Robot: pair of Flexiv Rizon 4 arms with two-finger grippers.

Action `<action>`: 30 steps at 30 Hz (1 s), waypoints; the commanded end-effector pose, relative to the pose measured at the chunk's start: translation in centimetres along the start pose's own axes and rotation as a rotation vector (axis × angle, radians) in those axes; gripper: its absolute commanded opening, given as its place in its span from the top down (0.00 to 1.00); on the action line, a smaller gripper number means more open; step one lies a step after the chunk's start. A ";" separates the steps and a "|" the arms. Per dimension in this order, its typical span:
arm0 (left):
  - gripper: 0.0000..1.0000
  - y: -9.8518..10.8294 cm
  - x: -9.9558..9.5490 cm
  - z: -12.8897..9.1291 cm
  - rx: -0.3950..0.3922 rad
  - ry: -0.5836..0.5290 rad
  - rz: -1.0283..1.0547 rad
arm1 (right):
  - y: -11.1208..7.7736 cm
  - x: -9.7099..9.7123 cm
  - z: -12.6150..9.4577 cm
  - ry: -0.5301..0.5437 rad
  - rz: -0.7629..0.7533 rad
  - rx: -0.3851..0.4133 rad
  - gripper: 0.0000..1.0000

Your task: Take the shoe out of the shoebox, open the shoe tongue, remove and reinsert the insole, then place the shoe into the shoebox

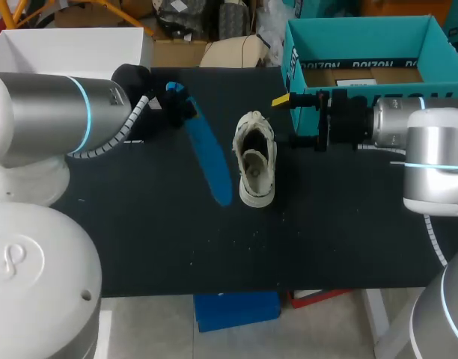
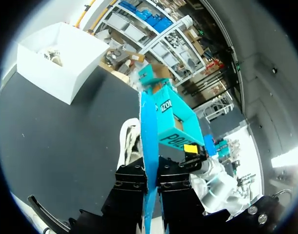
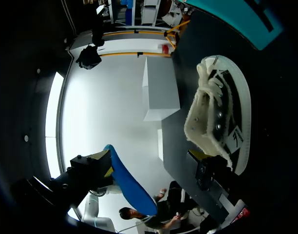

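Holding: the left hand is clamped on one end of the long blue foam insole, which is raised just beside the shoe.
Shoe: the white lace-up sneaker sits on the black tabletop between both hands.
Right hand: fingers spread, gripping nothing, just beside the sneaker.
Progress: shoe unboxed and insole out; reinserting and boxing appear to be left.
Teal cardboard shoebox: no shoe, only brown lining and a white slip.
White open box: something pale inside, unclear.
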State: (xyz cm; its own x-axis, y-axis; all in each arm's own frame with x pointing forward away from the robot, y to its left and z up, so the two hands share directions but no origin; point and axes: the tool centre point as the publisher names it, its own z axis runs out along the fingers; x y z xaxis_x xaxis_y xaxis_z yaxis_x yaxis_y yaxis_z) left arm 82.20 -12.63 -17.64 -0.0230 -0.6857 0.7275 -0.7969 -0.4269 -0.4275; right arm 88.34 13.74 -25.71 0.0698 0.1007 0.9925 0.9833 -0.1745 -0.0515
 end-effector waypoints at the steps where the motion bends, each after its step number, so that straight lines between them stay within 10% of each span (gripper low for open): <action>1: 1.00 -0.3 -0.2 -0.5 -0.745 0.007 0.001 | 0.0 0.0 0.1 -0.001 0.000 -0.002 0.00; 5: 1.00 -0.3 -0.2 -0.5 -0.745 0.007 0.001 | 0.0 0.0 0.1 -0.001 0.000 -0.002 0.00; 9: 1.00 -1.4 0.2 -0.5 -1.004 0.182 -0.257 | 0.0 0.0 0.1 -0.001 0.000 -0.002 0.00; 21: 1.00 -2.0 1.5 -0.4 -1.117 0.149 -0.323 | 0.0 0.0 0.1 -0.001 0.000 -0.002 0.00; 30: 1.00 0.2 1.3 -1.4 -1.213 0.071 -0.006 | 0.0 0.0 0.1 -0.001 0.000 -0.002 0.00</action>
State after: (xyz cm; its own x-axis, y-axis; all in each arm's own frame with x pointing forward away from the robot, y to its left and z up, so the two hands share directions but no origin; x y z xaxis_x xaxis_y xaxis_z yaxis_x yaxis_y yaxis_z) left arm 82.06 -14.06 -15.94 0.0475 -0.6542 0.7549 -0.8954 -0.3629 -0.2581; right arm 88.34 13.74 -25.71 0.0698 0.1006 0.9925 0.9833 -0.1745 -0.0515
